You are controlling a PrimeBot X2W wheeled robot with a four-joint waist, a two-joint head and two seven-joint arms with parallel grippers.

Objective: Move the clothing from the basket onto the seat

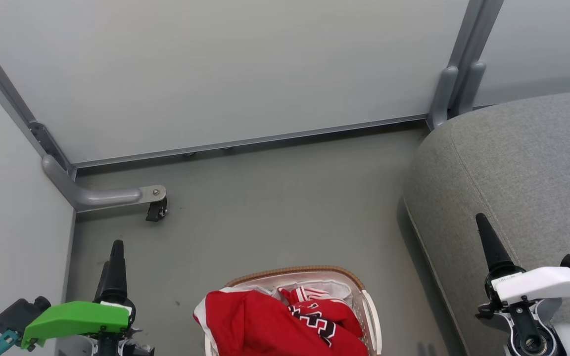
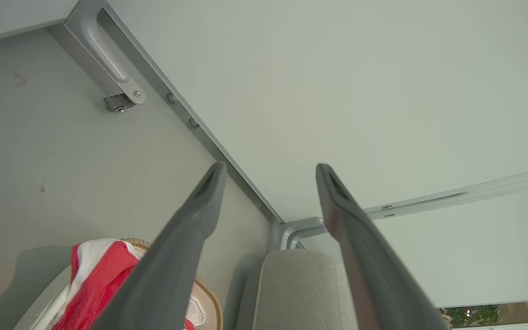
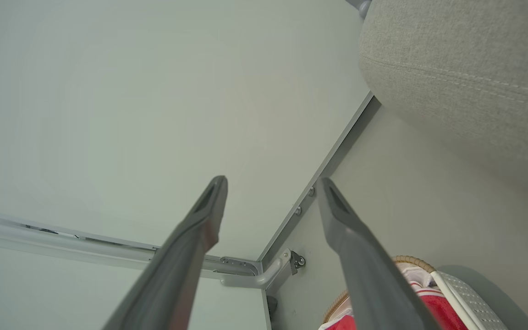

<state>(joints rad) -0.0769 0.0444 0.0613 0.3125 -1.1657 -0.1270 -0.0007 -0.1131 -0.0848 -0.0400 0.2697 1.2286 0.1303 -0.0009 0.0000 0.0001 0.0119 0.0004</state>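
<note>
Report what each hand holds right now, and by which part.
Nothing is held. The left hand and the right hand both stand open and empty; the clothing lies in the basket.

Head looks down; wrists face the wall (image 1: pixel 240 64), all sharing basket (image 1: pixel 314 269).

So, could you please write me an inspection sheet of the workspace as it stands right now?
Surface: grey floor, a few faint marks, otherwise bare.
Job's things: red clothing heaped in the basket, one piece draped over its rim; the grey seat stands to the robot's right with no garment on the part in view.
Clutter: nothing seen.
Grippers: left gripper and right gripper are both open and hold nothing, and both are clear of the basket.
Cables: nothing seen.
Surroundings: pale partition panels ahead and to the left; a metal caster foot sits on the floor by the left panel.
</note>
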